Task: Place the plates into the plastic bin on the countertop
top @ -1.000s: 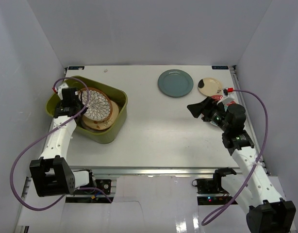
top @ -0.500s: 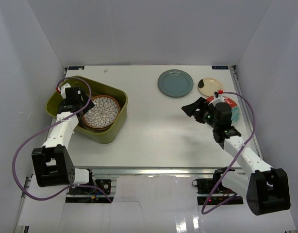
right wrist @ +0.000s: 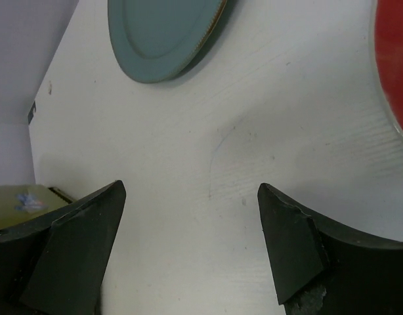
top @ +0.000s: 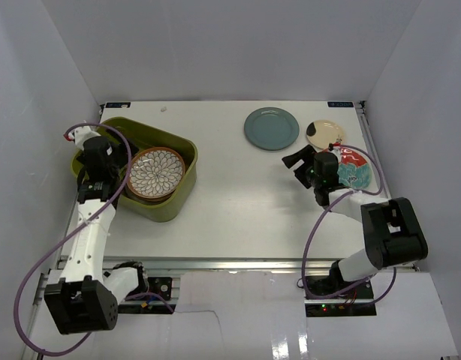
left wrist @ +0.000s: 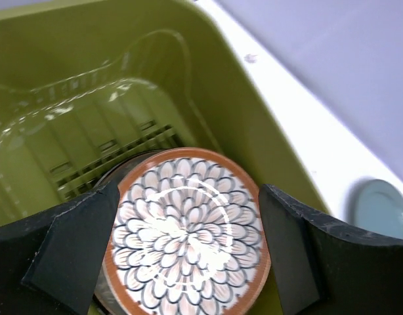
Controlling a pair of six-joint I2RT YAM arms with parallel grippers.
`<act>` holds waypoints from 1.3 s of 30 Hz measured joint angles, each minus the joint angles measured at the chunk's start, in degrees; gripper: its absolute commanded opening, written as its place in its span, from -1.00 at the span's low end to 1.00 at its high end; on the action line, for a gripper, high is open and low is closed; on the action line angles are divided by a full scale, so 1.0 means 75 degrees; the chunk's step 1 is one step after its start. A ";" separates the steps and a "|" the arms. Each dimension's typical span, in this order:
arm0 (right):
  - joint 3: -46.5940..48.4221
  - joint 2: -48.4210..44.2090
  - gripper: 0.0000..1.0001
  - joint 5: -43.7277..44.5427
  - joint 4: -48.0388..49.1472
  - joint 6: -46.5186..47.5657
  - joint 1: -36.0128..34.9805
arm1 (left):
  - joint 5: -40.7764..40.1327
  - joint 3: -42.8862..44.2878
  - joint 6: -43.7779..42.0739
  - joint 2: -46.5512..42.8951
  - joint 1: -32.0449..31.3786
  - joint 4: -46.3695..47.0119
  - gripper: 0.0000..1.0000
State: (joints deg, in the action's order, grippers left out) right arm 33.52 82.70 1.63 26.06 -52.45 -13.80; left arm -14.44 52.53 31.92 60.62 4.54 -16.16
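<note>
Left pincer (left wrist: 185, 248) released petal plate (top: 154, 173); wrist view shows bin (left wrist: 211, 85) ribs.

The petal plate (left wrist: 188, 236) hides nearly all of what lies under it in the green bin (left wrist: 70, 98). In the right wrist view, the red plate (right wrist: 393, 72) is cut off by the right edge and the blue plate (right wrist: 163, 33) by the top.

Left arm (top: 91, 225) and right arm (top: 349, 204), based at the near edge of the white rectangular desk (top: 238, 217): white link shells, black joint housings, one purple cable (top: 35, 255) looped along each. Left end effector (left wrist: 188, 246) and right end effector (right wrist: 188, 223): matte black wedge-shaped fingers (left wrist: 63, 256) with chamfered edges.
</note>
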 measured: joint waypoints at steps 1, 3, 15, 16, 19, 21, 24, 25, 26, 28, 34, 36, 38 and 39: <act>0.0090 0.0201 0.72 0.0125 0.0117 -0.0108 -0.0017 | 0.0105 0.0000 0.0015 -0.0108 -0.0003 0.0079 0.96; 0.0318 0.0673 0.66 0.0335 0.0338 -0.0335 -0.0038 | 0.0393 0.0000 0.0064 -0.0297 -0.0041 0.0184 0.96; 0.2611 0.3864 0.16 0.0746 0.1212 -0.1655 -0.0079 | 0.4162 -0.0070 -0.0242 -0.1128 -0.2264 0.1072 0.96; 0.2742 0.4022 0.12 0.0790 0.1271 -0.1760 -0.0082 | 0.4412 -0.0070 -0.0265 -0.1166 -0.2366 0.1102 0.96; 0.3080 0.4505 0.08 0.0880 0.1542 -0.2028 -0.0114 | 0.5231 -0.0099 -0.0315 -0.1256 -0.2722 0.1207 0.96; 0.3279 0.4811 0.08 0.0921 0.1702 -0.2288 -0.0119 | 0.5627 -0.0207 -0.0315 -0.1285 -0.2900 0.1256 0.96; 0.3736 0.5295 0.07 0.0933 0.1990 -0.2675 -0.0128 | 0.6021 -0.0420 -0.0323 -0.1268 -0.3054 0.1271 0.96; 0.3844 0.5426 0.01 0.0933 0.2101 -0.2812 -0.0128 | 0.6085 -0.0458 -0.0335 -0.1233 -0.3089 0.1247 0.96; 0.3931 0.5540 -0.10 0.0935 0.2194 -0.2935 -0.0128 | 0.6135 -0.0460 -0.0344 -0.1183 -0.3115 0.1236 0.96; 0.4007 0.5732 -0.36 0.0938 0.2352 -0.3139 -0.0128 | 0.6193 -0.0458 -0.0373 -0.1099 -0.3171 0.1241 0.96; 0.3943 0.5878 -0.84 0.0933 0.2830 -0.3631 -0.0125 | 0.6245 -0.0329 -0.0446 -0.0857 -0.3264 0.1224 0.96; 0.3786 0.5654 -0.85 0.0941 0.3013 -0.3608 -0.0149 | 0.6242 -0.0216 -0.0443 -0.0769 -0.3270 0.1215 0.96; 0.3474 0.5222 -0.84 0.0953 0.2908 -0.3413 -0.0195 | 0.6231 -0.0050 -0.0402 -0.0659 -0.3270 0.1177 0.96; 0.3302 0.4989 -0.85 0.0956 0.2827 -0.3308 -0.0224 | 0.6219 0.0029 -0.0382 -0.0597 -0.3273 0.1169 0.96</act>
State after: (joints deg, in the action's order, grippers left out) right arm 58.28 120.11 8.80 47.27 -77.25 -15.49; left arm 32.21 52.75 29.06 56.14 -20.01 -7.40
